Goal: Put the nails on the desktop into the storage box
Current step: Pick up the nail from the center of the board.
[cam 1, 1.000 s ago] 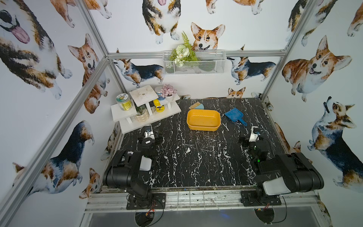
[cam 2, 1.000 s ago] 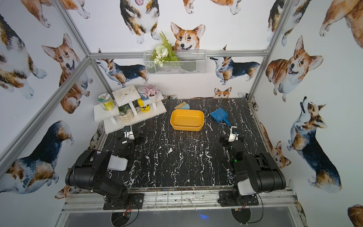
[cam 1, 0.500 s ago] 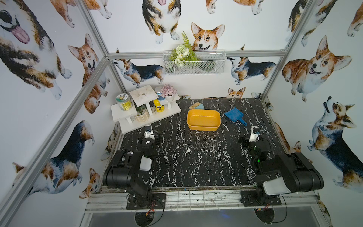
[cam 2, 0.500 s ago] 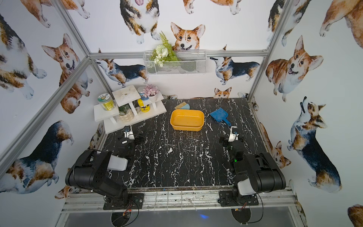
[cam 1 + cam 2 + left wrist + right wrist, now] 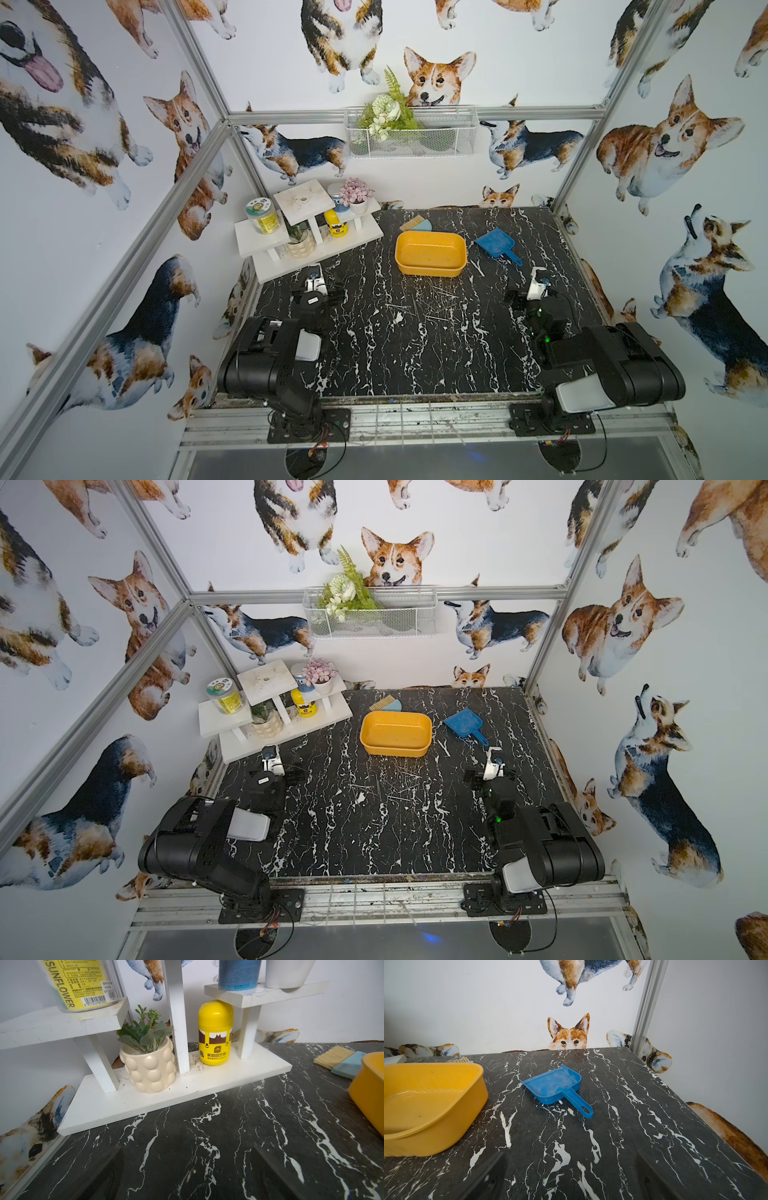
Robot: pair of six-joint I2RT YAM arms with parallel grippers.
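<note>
**Marble desktop (image 5: 415, 361): nothing boxed yet**

Black veined stone floors this corgi-papered booth. Nearest me, the left pincer (image 5: 318, 284) rests released and empty, facing the white tiered shelf (image 5: 316, 249). All the nails (image 5: 428, 299) lie scattered between both pincers, just short of the yellow storage box (image 5: 430, 270), which looks empty. Likewise the right pincer (image 5: 534, 291) gapes, with the blue dustpan (image 5: 494, 243) beyond it. Every nail seems left to collect.

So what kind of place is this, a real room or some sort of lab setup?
Probably a staged robot test cell, not a real room: corgi-print panels on an aluminium frame, a left arm and right arm mounted on a front rail, and a marble-patterned desktop.
</note>
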